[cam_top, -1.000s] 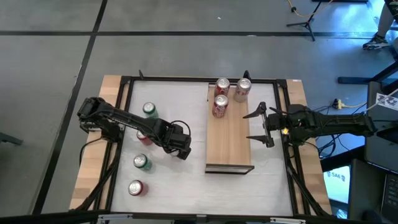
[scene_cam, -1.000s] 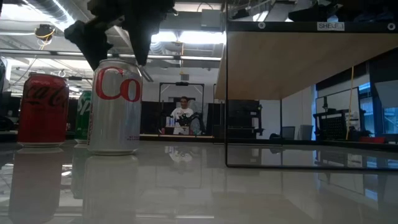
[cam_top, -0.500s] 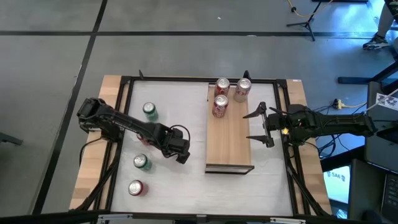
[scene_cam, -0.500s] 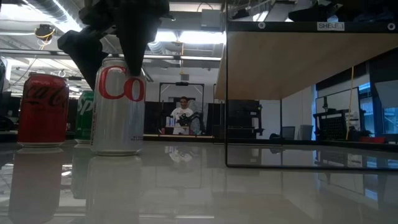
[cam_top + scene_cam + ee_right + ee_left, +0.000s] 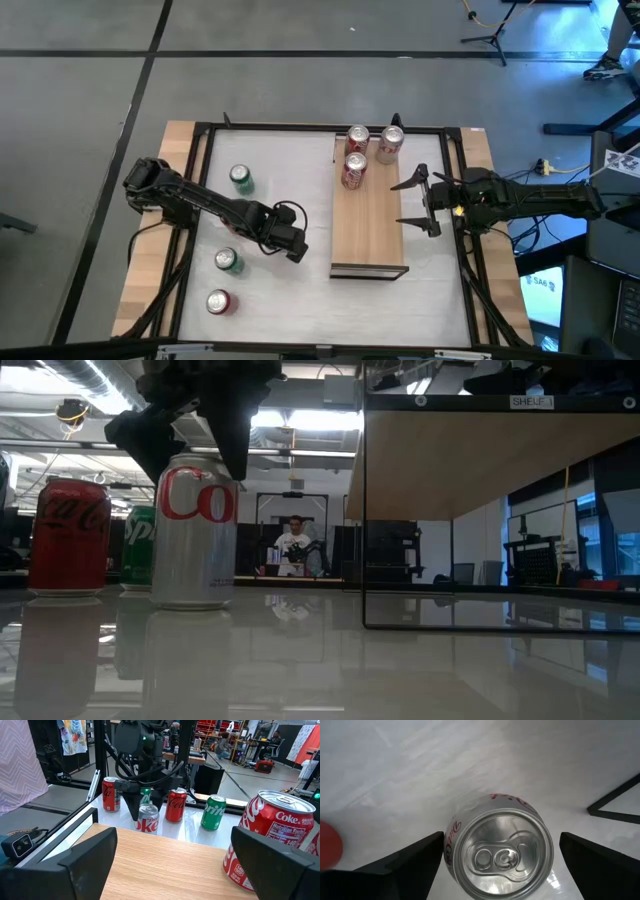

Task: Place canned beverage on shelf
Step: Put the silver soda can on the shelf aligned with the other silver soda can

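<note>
A silver Diet Coke can [image 5: 502, 852] stands upright on the white table, left of the shelf [image 5: 368, 215]. My left gripper [image 5: 290, 245] points steeply down over it, open. Its fingers [image 5: 415, 865] stand on either side of the can's top [image 5: 195, 460]. Three cans [image 5: 353, 170] stand at the far end of the light-wood shelf. My right gripper [image 5: 415, 205] waits level at the shelf's right edge, open, with nothing between its fingers [image 5: 75, 860]. My left gripper straddles the silver can's upper part from above, with the can upright on the table. One finger [image 5: 437, 850] stands right against the can's side [image 5: 451, 845]. I cannot tell whether it touches.
A red can [image 5: 68, 535] and a green can [image 5: 138, 545] stand left of the silver one. Further cans [image 5: 240, 178], [image 5: 229, 261], [image 5: 218, 301] dot the table's left half. A black frame [image 5: 200, 140] borders the table. A person sits in the room beyond.
My left gripper has sunk a little over the silver can and tipped more steeply, staying open. In the low view the silver can has shifted slightly toward the table's right, still upright.
</note>
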`<action>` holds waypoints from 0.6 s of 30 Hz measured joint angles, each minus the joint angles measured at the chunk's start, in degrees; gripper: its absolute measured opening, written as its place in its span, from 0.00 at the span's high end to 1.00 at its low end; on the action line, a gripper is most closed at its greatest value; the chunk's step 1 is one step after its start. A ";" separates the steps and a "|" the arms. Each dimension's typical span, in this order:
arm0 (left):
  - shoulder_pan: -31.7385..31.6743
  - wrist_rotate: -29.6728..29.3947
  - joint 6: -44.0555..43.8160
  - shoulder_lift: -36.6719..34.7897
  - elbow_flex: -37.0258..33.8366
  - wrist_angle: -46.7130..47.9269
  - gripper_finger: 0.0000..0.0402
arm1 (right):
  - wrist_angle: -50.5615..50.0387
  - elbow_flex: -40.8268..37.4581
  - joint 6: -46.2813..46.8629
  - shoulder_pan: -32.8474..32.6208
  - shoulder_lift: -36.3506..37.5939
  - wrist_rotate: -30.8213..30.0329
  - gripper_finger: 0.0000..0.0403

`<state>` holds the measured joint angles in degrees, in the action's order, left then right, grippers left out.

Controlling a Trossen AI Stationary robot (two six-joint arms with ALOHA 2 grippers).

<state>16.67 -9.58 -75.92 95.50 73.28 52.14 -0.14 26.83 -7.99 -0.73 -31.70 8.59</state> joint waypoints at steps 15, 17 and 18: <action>0.00 -0.57 0.02 0.24 -0.02 0.09 0.11 | 0.00 0.00 0.00 0.02 0.00 -0.01 0.04; 0.00 -0.55 0.02 0.28 -0.04 0.09 0.13 | 0.00 0.00 0.00 0.00 0.00 0.01 0.04; 0.00 -0.55 0.02 0.28 -0.04 0.09 0.14 | 0.00 0.00 0.00 0.00 0.00 0.01 0.04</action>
<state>16.67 -10.13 -75.90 95.79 73.23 52.23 -0.14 26.83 -7.99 -0.73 -31.70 8.60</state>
